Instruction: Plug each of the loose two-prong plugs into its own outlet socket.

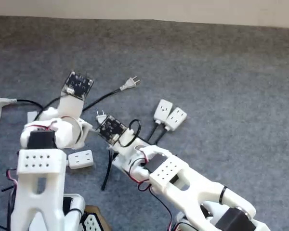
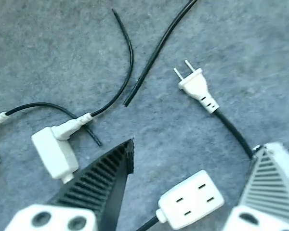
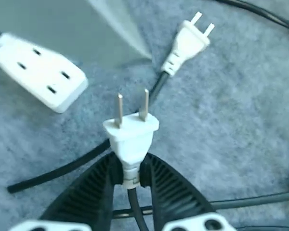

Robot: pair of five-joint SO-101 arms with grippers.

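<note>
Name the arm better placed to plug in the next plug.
Right. The right gripper is shut on a two-prong plug, prongs pointing outward, with a white socket block lying nearby. The left gripper hangs open, holding nothing.

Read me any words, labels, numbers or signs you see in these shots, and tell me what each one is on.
No text can be read here.
Held plug in the right pincer: plain white, no legible mark.
Loose plug on the carpet: none visible.
Outlet socket near the left pincer: slots only, no print.
Dark circuit boards atop the arms, high view: any marks too small to read.
</note>
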